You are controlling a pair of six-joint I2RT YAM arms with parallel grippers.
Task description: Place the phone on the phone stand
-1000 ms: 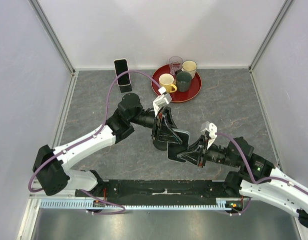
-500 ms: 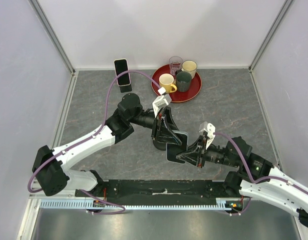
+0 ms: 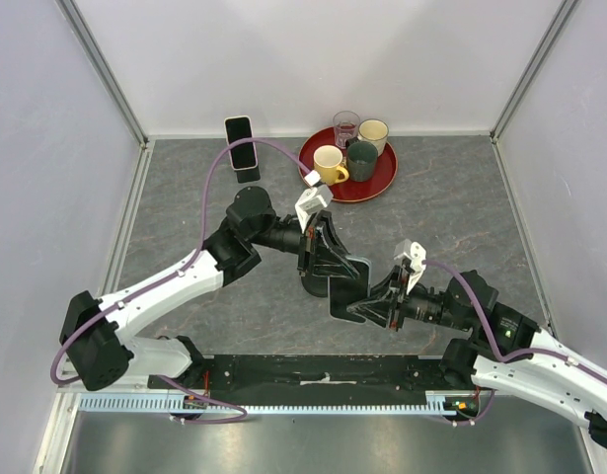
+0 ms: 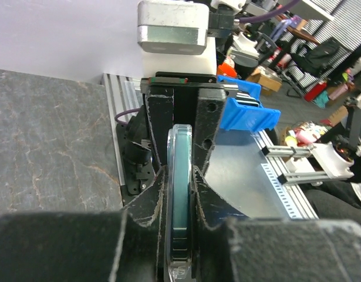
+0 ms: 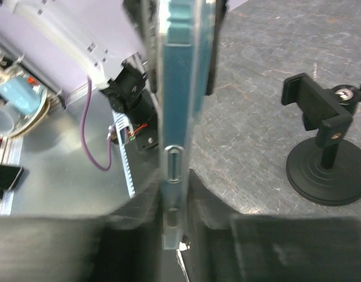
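Observation:
A dark phone with a teal edge is held on edge above the table's middle by my left gripper as the right one lets go. My left gripper is shut on its far end. My right gripper is opening around its near end. In the left wrist view the phone's edge runs between the fingers of the left gripper. In the right wrist view the phone rises from the right gripper. The black phone stand with a round base stands on the table beside it. In the top view the stand is partly hidden under the left gripper.
A second phone leans on its own stand at the back left. A red tray at the back holds a yellow mug, a dark green mug, a cream cup and a glass. Walls close in three sides.
The right gripper has opened slightly. The left arm's elbow and cable have moved a little. Both grippers stay around the phone.

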